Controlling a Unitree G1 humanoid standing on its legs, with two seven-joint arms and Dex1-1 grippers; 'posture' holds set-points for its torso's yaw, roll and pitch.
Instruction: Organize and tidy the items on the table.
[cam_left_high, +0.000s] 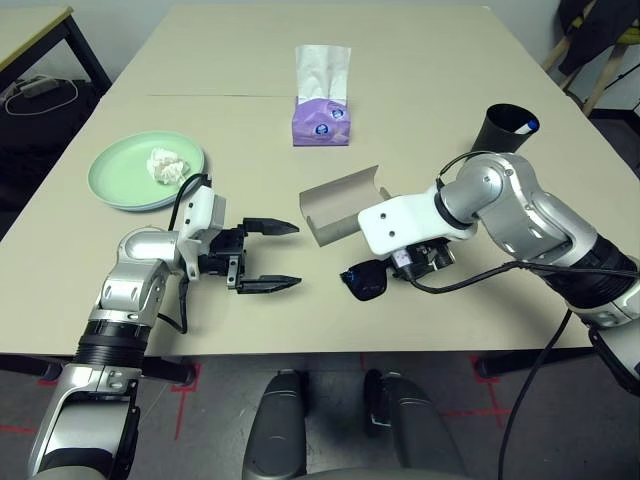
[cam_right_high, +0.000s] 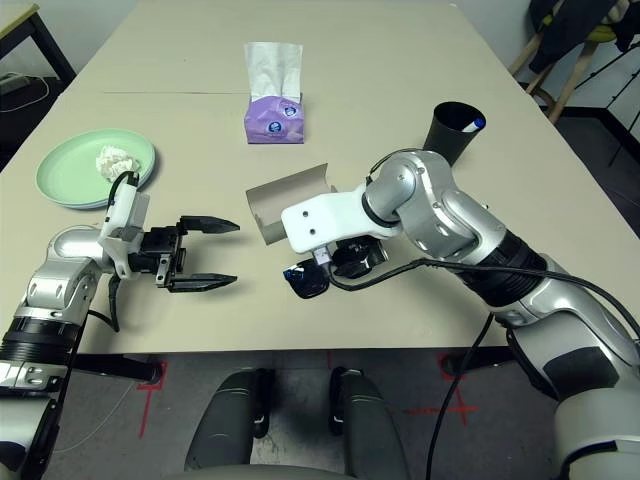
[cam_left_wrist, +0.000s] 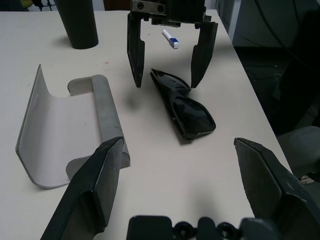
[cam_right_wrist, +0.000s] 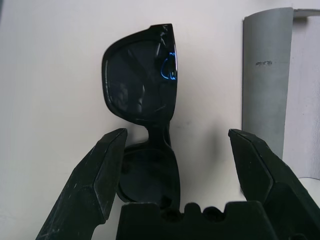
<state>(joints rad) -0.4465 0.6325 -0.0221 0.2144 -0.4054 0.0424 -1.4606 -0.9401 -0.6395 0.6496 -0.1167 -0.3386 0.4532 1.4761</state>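
A smooth beige table (cam_left_high: 420, 120) is seen, crossed by a thin seam line; dark floor with red tape marks lies below its near edge, and a dark-framed side desk (cam_left_high: 40, 35) stands beyond the far left corner. The left gripper (cam_left_high: 270, 256) is held level near the front edge, its fingers spread wide and nothing between them. The right gripper (cam_right_wrist: 175, 165) is pointed steeply down, its fingers also parted, with the black sunglasses (cam_right_wrist: 145, 115) lying on the table directly between and below them, not clasped. The grey glasses case (cam_left_high: 340, 205) lies open just beside the sunglasses, between the two grippers. Farther left, a crumpled tissue wad (cam_left_high: 165, 165) rests on the green plate (cam_left_high: 115, 175). Beyond the right gripper a black cup (cam_left_high: 505, 128) stands upright, and a purple tissue box (cam_left_high: 321, 120) is set farther back.
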